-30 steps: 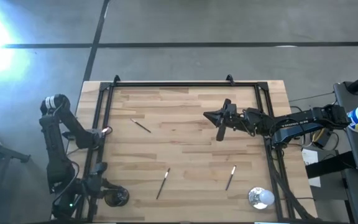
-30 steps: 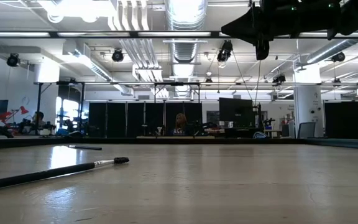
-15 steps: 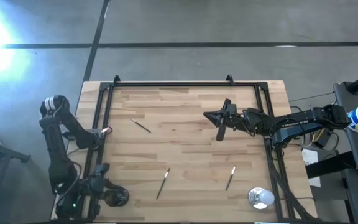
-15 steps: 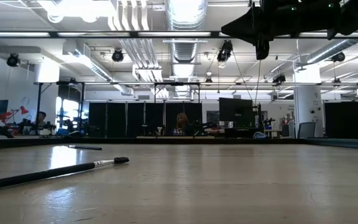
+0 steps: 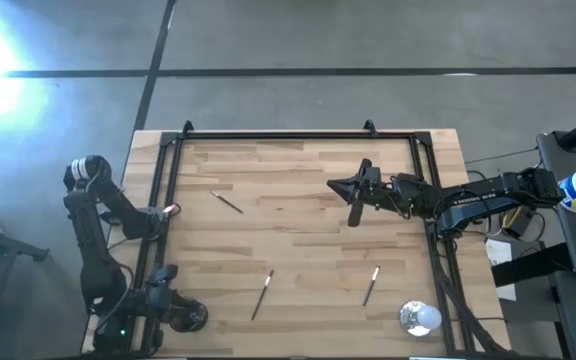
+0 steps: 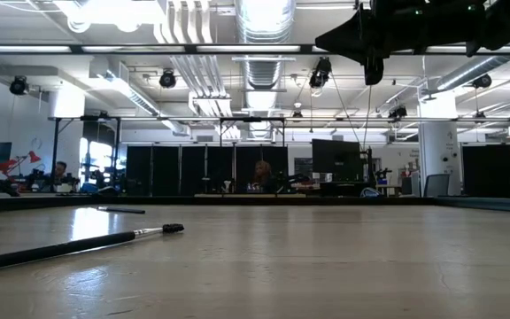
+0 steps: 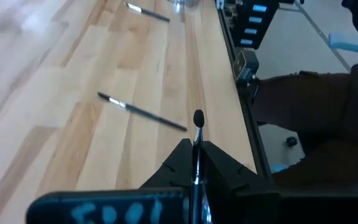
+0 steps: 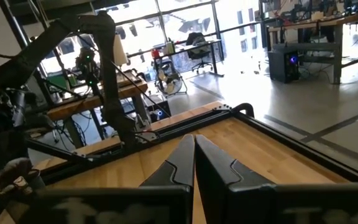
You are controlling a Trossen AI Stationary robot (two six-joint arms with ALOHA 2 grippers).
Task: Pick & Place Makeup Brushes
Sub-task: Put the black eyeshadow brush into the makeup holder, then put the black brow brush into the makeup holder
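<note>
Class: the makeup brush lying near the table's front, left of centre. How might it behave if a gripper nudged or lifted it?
The makeup brush is thin and round-handled, so it would probably roll when nudged. It looks straight and stiff, likely light. Lying flat on the table, it offers little height to grip.

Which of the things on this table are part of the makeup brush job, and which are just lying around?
Part of the job:
- makeup brush on the table's left-rear
- makeup brush front-centre
- makeup brush front-right
- makeup brush pinched in the left gripper

Just lying about:
- round shiny silver object at the front-right corner
</note>
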